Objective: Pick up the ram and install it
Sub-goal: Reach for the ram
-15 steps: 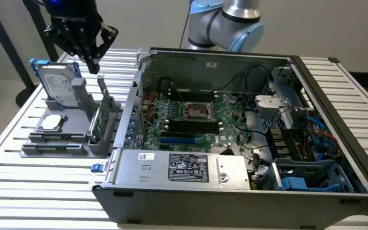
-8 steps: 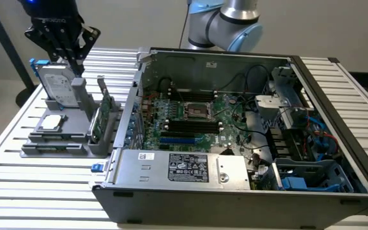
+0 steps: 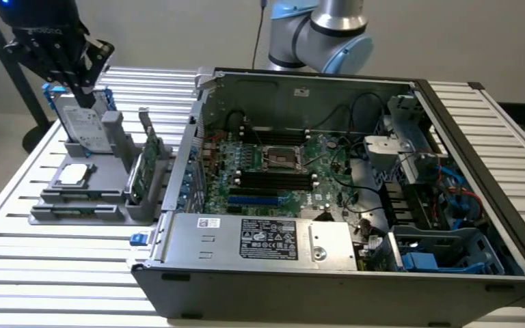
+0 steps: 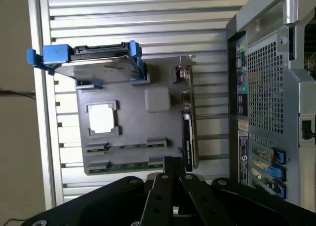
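While the end effector (image 4: pixel 172 163) hovers narrow, the wrist view shows the ram (image 4: pixel 129 165) in the tray (image 4: pixel 133 125).

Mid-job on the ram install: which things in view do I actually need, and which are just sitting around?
Needed:
- ram, lying in the gray holder
- black memory slots inside the computer case
- end effector, above the holder

Just lying about:
- hard drive
- processor chip
- expansion card
- power supply
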